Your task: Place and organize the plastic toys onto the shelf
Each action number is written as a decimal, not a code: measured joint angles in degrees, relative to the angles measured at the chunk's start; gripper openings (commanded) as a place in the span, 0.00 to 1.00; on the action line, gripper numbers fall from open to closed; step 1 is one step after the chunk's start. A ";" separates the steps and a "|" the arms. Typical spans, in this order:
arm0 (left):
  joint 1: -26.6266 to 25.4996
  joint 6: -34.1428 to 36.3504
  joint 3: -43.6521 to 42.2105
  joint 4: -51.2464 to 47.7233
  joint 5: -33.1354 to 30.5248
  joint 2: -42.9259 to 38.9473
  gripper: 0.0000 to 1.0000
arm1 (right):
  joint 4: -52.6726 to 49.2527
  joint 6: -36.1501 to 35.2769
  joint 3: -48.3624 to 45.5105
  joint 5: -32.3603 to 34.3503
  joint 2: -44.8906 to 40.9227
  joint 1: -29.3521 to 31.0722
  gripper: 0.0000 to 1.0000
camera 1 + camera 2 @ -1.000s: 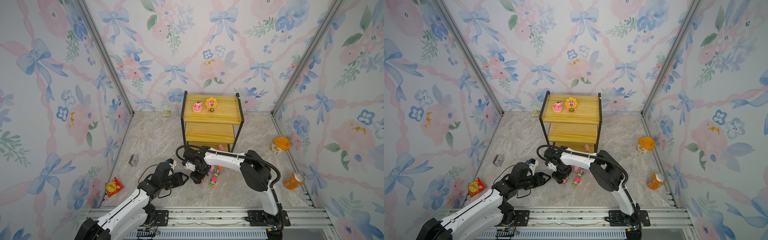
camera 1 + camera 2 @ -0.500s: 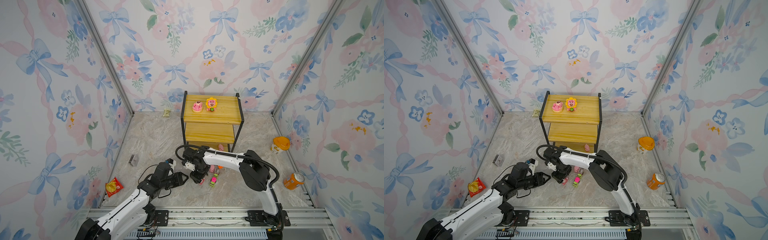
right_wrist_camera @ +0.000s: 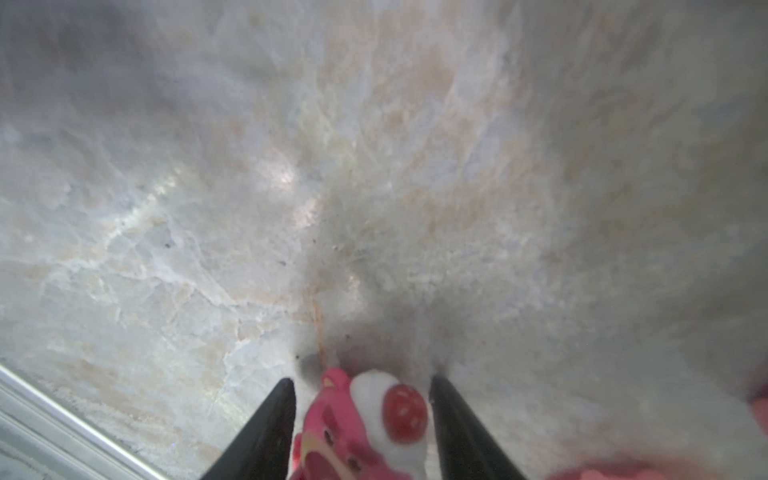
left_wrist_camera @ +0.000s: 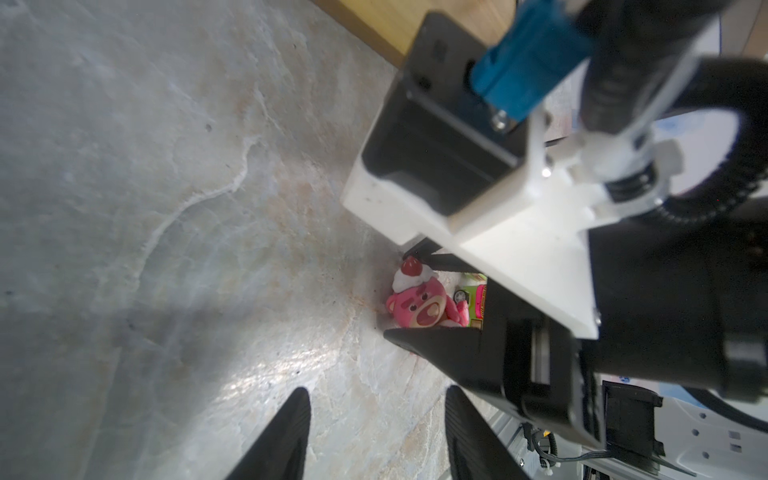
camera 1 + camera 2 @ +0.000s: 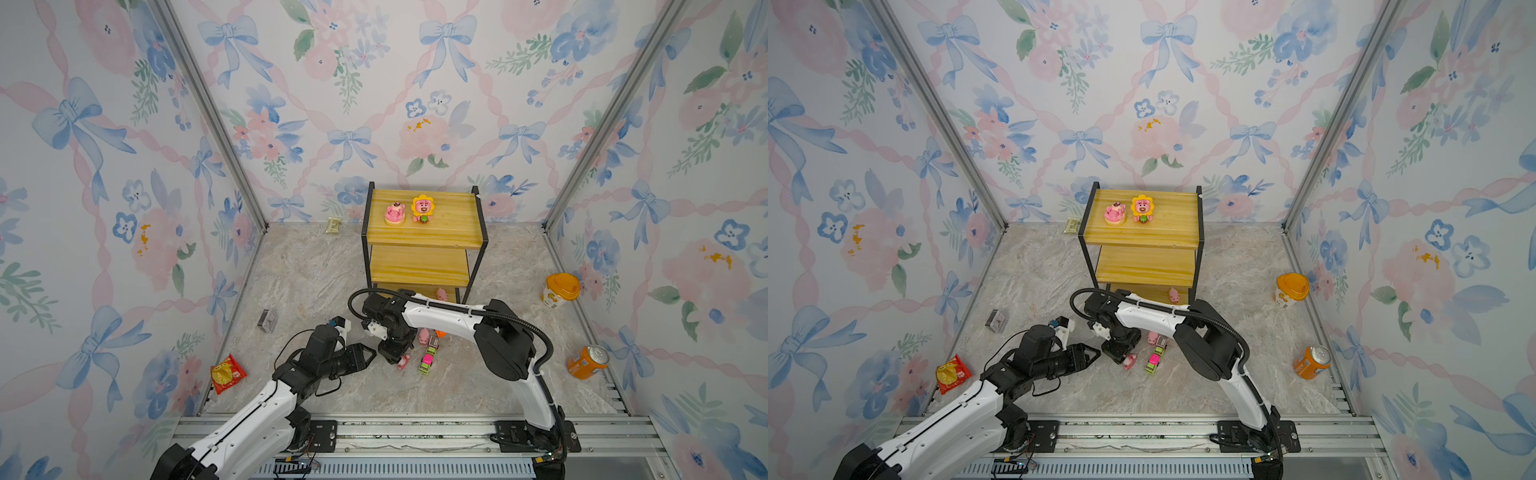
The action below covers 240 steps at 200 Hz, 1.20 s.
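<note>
The shelf [image 5: 424,237] stands at the back with two pink bears [image 5: 395,213] on its top board, one in a sunflower ring [image 5: 423,209], and a pig [image 5: 441,295] on the bottom board. A third bear [image 3: 365,424], with a white cap and a strawberry, lies on the floor [image 5: 402,363]. My right gripper [image 3: 361,379] is down over it with a finger on each side. One finger touches the cap, and a sliver of floor shows beside the other. A pig [image 5: 424,336] and three little cars [image 5: 427,361] lie next to it. My left gripper [image 4: 378,391] hovers open and empty just to the left [image 5: 368,354].
A yellow-lidded cup [image 5: 560,289] and an orange can [image 5: 587,362] stand by the right wall. A red snack packet [image 5: 226,372] and a small grey box [image 5: 266,320] lie by the left wall. A small wrapped packet [image 5: 332,225] lies at the back.
</note>
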 measured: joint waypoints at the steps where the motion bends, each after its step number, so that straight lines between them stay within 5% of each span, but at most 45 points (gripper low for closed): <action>1: 0.02 0.00 0.00 -0.02 0.00 -0.02 0.54 | -0.02 0.02 0.04 0.02 0.04 0.00 0.50; 71: 0.31 0.00 -0.33 -0.07 0.00 -0.35 0.54 | 0.74 -0.13 -0.90 0.31 -0.33 0.00 0.45; 155: 0.31 0.02 -0.33 -0.09 0.00 -0.33 0.54 | 1.27 -0.11 -2.80 0.26 -1.70 0.02 0.55; 240: 0.31 0.02 -0.33 -0.31 0.00 -0.33 0.54 | 1.73 0.31 -4.37 0.98 -2.60 0.02 0.34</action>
